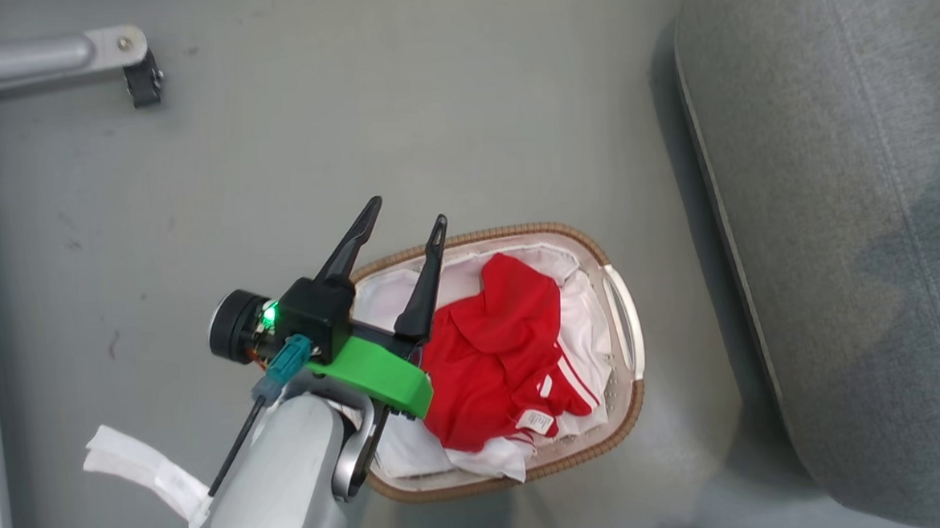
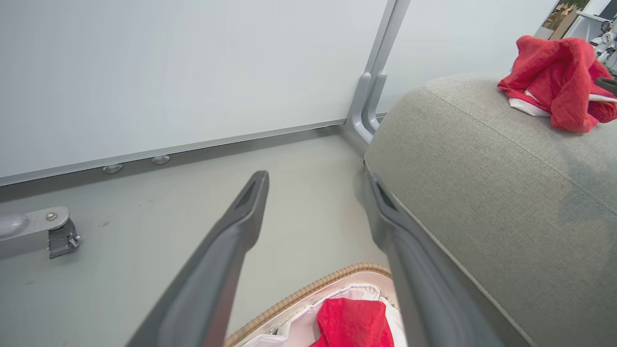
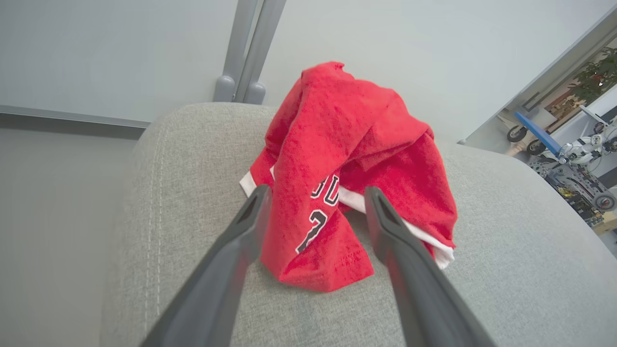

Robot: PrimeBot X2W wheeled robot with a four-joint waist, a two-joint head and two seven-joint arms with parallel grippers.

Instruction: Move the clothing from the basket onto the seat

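Transfer half complete.
Jaws of the right gripper (image 3: 318, 193) stand wide astride the red jersey (image 3: 337, 144) on the seat (image 3: 193, 202); the left gripper (image 1: 407, 211), jaws wide and empty, is over the basket (image 1: 626, 328), with the red garment (image 1: 499, 351) below them, seemingly staged for pickup.

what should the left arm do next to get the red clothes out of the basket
Probably lower the left gripper onto the red clothes in the basket. Its jaws are open and empty, poised above the basket's edge, and a red jersey already lies on the seat.
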